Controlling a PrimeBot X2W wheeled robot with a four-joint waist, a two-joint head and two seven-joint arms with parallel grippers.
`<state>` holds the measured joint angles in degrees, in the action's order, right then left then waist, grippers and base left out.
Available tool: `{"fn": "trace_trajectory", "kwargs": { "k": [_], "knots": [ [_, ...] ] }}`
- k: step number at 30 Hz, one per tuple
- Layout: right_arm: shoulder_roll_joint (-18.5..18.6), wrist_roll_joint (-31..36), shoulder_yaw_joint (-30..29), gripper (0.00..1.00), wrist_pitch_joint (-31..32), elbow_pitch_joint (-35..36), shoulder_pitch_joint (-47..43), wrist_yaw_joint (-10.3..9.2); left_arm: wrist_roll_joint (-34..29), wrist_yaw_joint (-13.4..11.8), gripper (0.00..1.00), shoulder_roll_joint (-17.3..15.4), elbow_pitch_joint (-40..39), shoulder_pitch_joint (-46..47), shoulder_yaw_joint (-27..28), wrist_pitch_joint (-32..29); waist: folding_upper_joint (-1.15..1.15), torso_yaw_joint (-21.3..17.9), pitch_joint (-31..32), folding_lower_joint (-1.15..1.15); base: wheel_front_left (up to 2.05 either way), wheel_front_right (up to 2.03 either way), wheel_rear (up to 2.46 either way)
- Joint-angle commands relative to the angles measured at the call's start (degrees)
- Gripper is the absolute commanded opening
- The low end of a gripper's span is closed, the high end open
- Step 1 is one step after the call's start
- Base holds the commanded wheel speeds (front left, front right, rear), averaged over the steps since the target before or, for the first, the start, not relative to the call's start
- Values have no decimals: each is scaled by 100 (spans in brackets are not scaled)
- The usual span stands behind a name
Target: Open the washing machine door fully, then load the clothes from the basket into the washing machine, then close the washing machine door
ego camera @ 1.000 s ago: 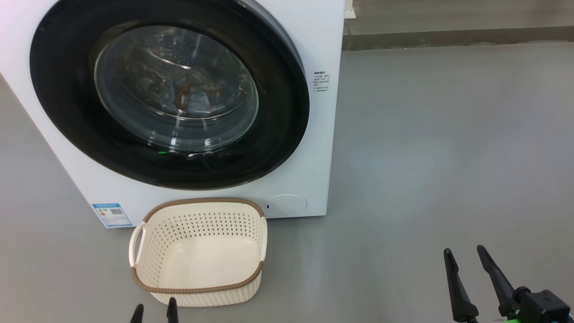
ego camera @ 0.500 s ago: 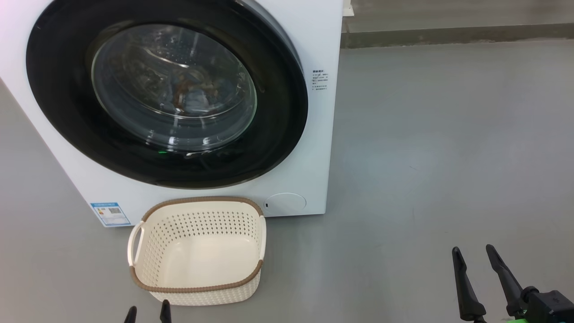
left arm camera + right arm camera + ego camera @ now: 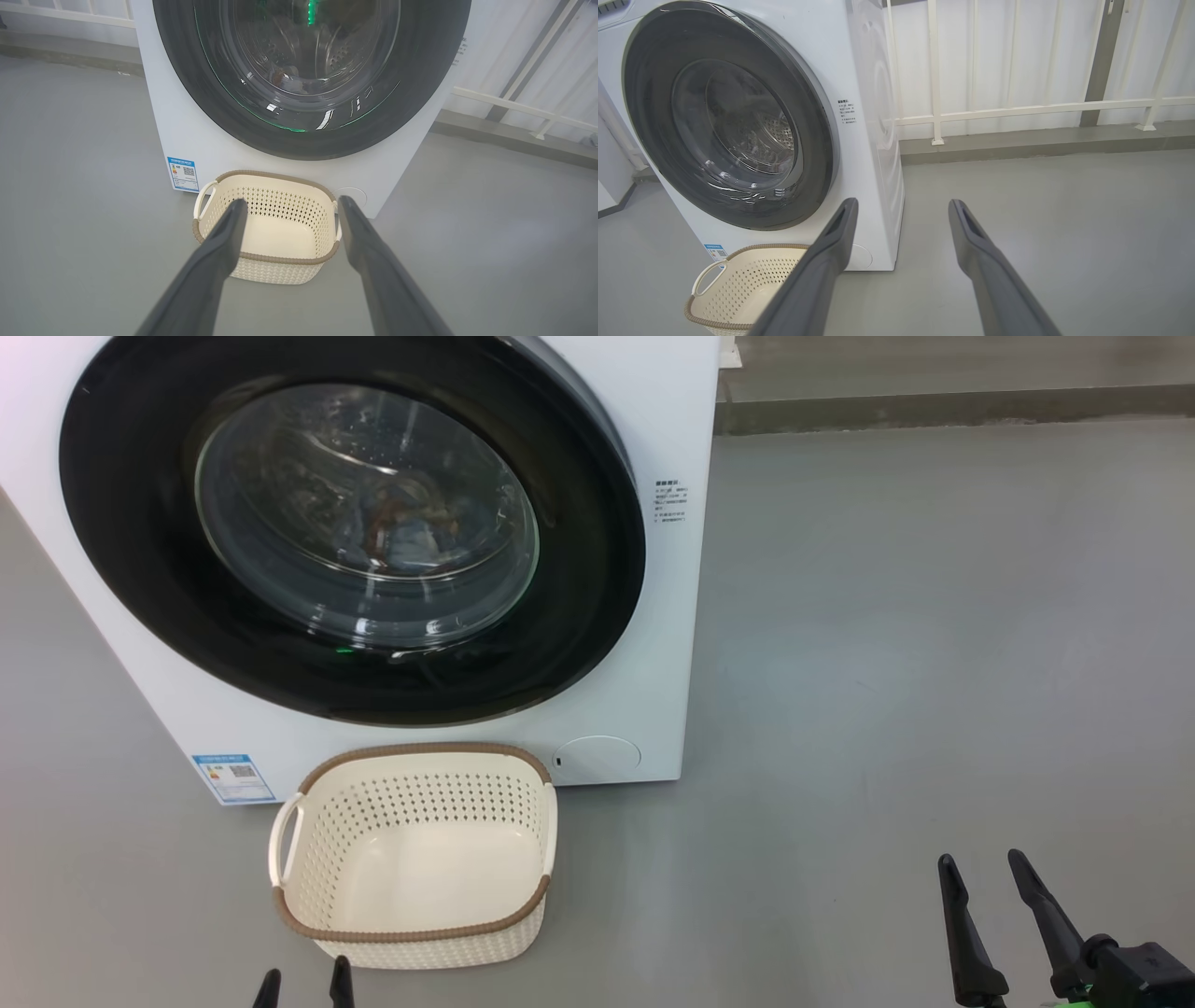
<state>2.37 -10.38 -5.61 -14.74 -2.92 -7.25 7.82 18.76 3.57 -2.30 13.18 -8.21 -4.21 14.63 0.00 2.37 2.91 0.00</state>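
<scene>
The left gripper [image 3: 304,982] sits at the lower left of the head view. Just the tips of its two dark fingers [image 3: 341,980] rise above the bottom edge, pointing up and standing apart. From the left wrist camera they run forward in a wide V, jaws fully parted. The right gripper [image 3: 982,861] sits at the lower right with more of it in sight. Both its long fingers lean slightly left, parted, and join a black wrist block [image 3: 1139,971] with a green patch [image 3: 1074,1001] beside it. The right wrist camera shows them spread equally wide.
</scene>
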Motion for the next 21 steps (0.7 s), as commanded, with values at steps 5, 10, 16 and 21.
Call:
{"fn": "trace_trajectory", "kwargs": {
  "k": [5, 10, 16, 21],
  "knots": [
    [51, -53, 173, 100, -26, 108, 111, -33, -102, 27, 100, -58, -207, 217, 219, 37, 0, 40, 1, 0, 0, 0, 0],
    [-1, -36, 13, 0, 0, -29, 1, 0, -55, 25, 0, 1, -66, 2, 43, -1, 0, 80, 3, 0, 0, 0, 0],
    [-36, -140, 10, 0, 28, -296, -5, 2, 47, 29, 0, 62, 166, -6, 29, -42, 0, 79, 1, 0, 0, 0, 0],
    [-33, -470, 6, 0, 116, -321, 45, 0, 345, 44, 0, 57, 159, 50, 75, -129, 0, 64, 0, 13, 0, 0, 0]
  ]
}}
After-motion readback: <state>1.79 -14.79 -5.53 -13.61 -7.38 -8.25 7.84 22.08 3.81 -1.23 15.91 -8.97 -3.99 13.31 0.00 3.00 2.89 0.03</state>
